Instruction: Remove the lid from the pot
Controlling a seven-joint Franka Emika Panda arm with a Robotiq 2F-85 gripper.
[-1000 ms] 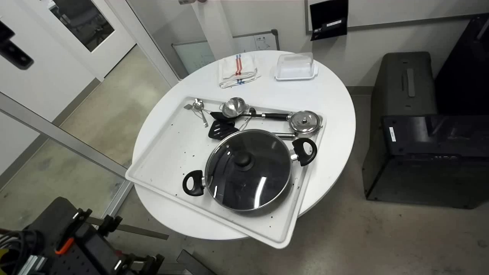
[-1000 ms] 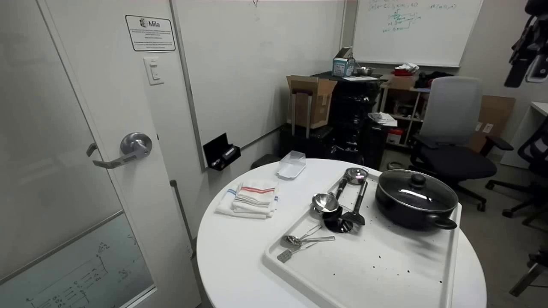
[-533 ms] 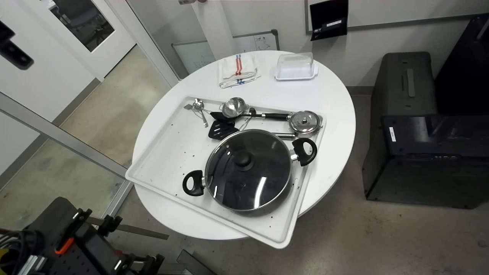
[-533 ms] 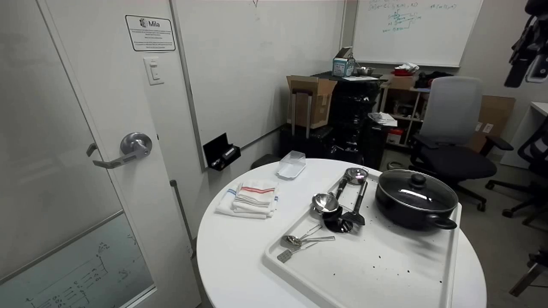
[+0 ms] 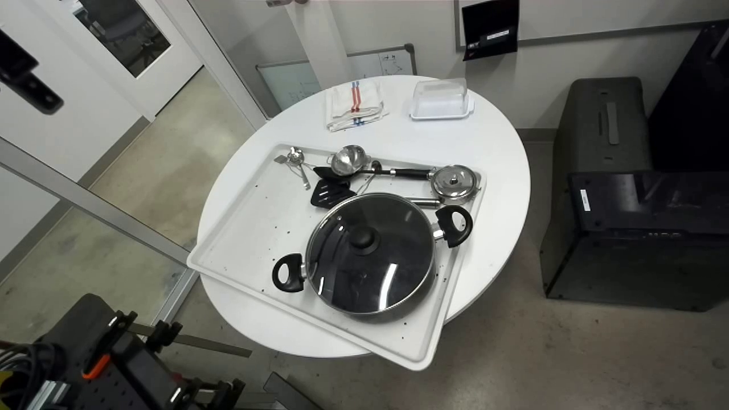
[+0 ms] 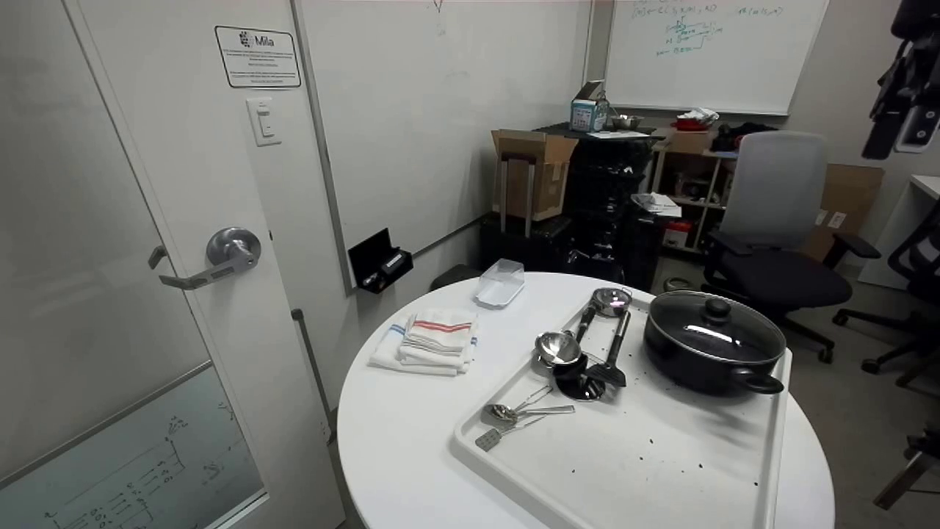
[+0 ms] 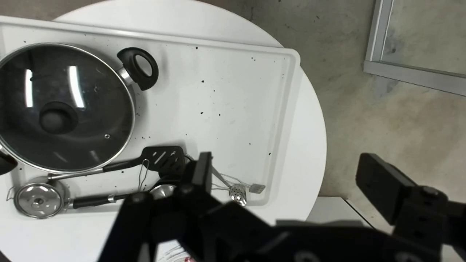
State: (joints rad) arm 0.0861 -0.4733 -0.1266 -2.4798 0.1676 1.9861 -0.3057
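An office-like room: in an exterior view, behind the round white desk (image 6: 411, 441), a grey-backed black wheeled chair (image 6: 771, 213) and a green-scribbled whiteboard (image 6: 716, 62); left of the desk, a black-bordered white "Mila" sign (image 6: 258, 60).

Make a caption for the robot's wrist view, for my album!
Past the open gripper, a glass lid covers a black pot on a white tray, beside a slotted spatula.

In both exterior views, your gripper (image 6: 894, 145) now sits slightly lower and farther in from the side edge than half a second ago; you also see a little more of it above the finger (image 5: 37, 93).
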